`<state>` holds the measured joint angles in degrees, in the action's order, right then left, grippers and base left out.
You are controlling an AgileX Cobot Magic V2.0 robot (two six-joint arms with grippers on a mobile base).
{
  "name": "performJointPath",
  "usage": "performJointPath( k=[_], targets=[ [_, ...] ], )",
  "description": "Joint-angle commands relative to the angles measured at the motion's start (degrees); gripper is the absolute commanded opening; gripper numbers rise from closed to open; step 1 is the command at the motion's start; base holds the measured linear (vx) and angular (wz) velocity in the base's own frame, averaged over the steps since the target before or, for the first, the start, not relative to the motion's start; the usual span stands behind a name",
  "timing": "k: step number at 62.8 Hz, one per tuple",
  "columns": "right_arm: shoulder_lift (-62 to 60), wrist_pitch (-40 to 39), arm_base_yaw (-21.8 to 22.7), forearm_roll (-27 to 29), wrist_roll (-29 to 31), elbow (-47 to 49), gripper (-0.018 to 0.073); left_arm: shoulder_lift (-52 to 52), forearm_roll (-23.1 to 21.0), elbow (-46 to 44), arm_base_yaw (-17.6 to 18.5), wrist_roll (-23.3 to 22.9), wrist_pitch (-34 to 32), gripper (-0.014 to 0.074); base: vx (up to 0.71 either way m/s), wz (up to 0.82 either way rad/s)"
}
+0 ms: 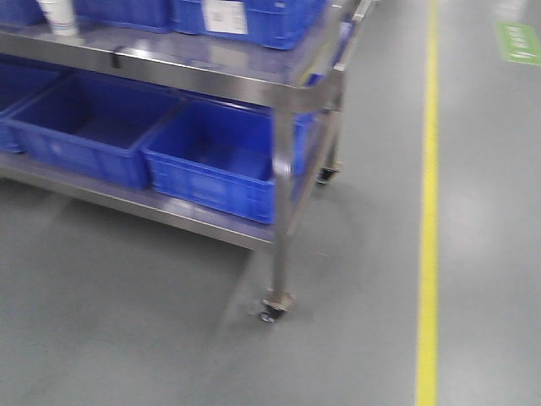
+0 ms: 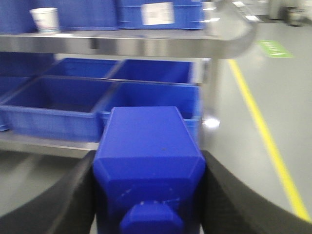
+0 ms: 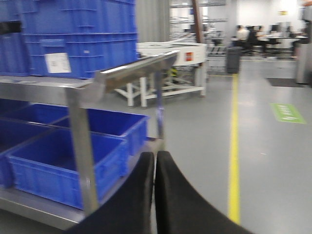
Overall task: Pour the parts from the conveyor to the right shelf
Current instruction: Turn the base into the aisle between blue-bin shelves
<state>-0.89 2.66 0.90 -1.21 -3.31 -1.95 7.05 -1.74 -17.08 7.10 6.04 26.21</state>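
My left gripper [image 2: 148,163] is shut on one of the parts [image 2: 148,151], a blue block with a round stub facing the camera, held between two black fingers [image 2: 68,195]. Beyond it stands the right shelf [image 2: 146,46], a steel rack with deep blue tubs [image 2: 58,105] on its lower level. The front view shows the shelf's corner post [image 1: 283,152] and an empty-looking tub [image 1: 215,165] beside it. My right gripper [image 3: 154,157] is shut with nothing in it, close to the shelf's end post [image 3: 80,126]. The conveyor is out of view.
A yellow line [image 1: 428,211] runs along the grey floor to the right of the shelf, with a green floor mark [image 1: 517,42] beyond it. The shelf stands on a caster [image 1: 272,309]. A white cup [image 2: 45,20] and labelled blue crates [image 3: 73,39] sit on the top level.
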Motion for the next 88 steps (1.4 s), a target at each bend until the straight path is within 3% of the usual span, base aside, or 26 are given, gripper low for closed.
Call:
performJointPath(
  k=[1, 88],
  targets=[
    [-0.69, -4.34, -0.05, -0.1, 0.17, -0.85, -0.001, 0.63, -0.42, -1.57, 0.08, -0.06, -4.64, -0.0006, 0.4, 0.77],
    [-0.69, -4.41, -0.05, -0.1, 0.17, -0.85, -0.001, 0.63, -0.42, -1.57, 0.08, -0.06, -4.59, -0.0006, 0.24, 0.84]
  ],
)
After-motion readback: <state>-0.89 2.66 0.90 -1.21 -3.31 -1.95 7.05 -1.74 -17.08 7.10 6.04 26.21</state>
